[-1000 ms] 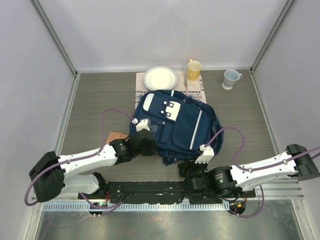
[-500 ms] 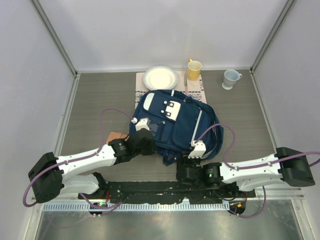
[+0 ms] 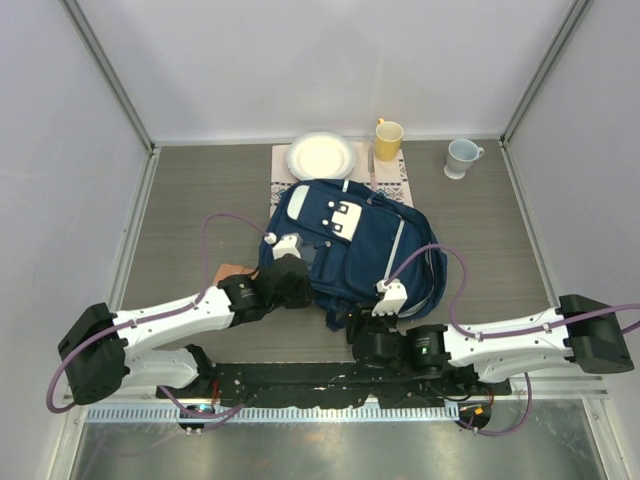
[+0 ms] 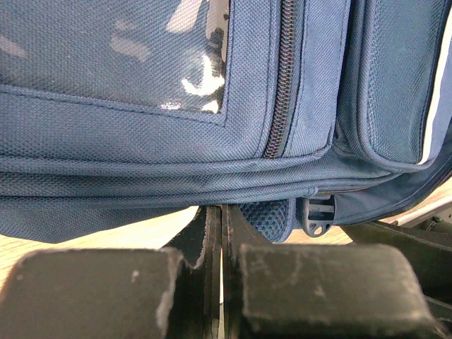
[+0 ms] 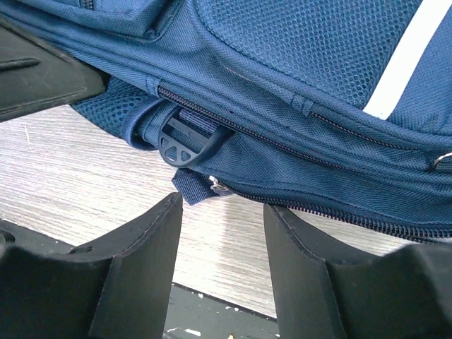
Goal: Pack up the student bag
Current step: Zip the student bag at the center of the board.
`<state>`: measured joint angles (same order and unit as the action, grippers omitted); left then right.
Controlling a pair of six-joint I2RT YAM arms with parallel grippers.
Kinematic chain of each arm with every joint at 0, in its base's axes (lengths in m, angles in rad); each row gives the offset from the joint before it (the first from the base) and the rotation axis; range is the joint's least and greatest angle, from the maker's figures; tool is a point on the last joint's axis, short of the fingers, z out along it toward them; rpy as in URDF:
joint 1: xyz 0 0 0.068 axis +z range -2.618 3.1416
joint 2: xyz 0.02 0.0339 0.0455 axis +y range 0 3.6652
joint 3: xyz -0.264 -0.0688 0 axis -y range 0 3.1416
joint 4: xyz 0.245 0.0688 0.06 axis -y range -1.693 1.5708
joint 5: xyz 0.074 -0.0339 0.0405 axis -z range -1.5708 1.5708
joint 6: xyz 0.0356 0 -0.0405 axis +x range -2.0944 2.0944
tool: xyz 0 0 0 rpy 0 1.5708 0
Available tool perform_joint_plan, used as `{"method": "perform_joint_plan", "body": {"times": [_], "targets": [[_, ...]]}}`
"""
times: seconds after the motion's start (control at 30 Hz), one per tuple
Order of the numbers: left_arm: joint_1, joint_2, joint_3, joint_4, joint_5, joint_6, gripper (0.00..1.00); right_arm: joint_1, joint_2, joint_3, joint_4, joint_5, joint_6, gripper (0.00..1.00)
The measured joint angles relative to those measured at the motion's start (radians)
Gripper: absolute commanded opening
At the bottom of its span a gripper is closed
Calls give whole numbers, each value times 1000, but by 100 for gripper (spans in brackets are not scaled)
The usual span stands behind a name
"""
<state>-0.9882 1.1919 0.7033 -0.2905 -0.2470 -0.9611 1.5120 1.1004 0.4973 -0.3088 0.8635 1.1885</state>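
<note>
The student bag (image 3: 350, 240), navy with white stripes and a white buckle patch, lies flat mid-table. My left gripper (image 3: 290, 272) is at its near left edge. In the left wrist view the left gripper (image 4: 219, 208) is shut, with its tips pinched at the bag's (image 4: 141, 148) lower seam. My right gripper (image 3: 360, 330) is at the bag's near edge. In the right wrist view the right gripper (image 5: 222, 206) is open and empty. A blue zipper pull tab (image 5: 194, 187) and a black buckle (image 5: 185, 141) lie just beyond its tips.
A white plate (image 3: 322, 156), a yellow mug (image 3: 388, 138) and a patterned placemat (image 3: 392, 172) lie behind the bag. A pale blue mug (image 3: 461, 157) stands at the back right. A brown flat item (image 3: 232, 270) lies under the left arm.
My right arm has swung left along the bag's near edge, so its gripper now sits at the near corner. The left gripper has stayed at the bag's left edge.
</note>
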Motion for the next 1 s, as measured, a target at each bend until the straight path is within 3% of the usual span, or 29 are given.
{"method": "perform_joint_plan", "body": {"times": [0.2,0.3,0.63,0.9,1.0], "targets": [[0,5,1,-1,0,0,0,1,74,53,-19,10,-12,56],[0,5,2,-3,0,0,0,1,164,111,-53,27,3,49],[0,1,3,-4,0,0,0,-61,295,160,-77,49,18,40],[0,-6,3,-1,-4,0,0,-90,314,167,-63,51,11,5],[0,-6,3,-1,-6,0,0,-92,314,166,-59,51,5,1]]}}
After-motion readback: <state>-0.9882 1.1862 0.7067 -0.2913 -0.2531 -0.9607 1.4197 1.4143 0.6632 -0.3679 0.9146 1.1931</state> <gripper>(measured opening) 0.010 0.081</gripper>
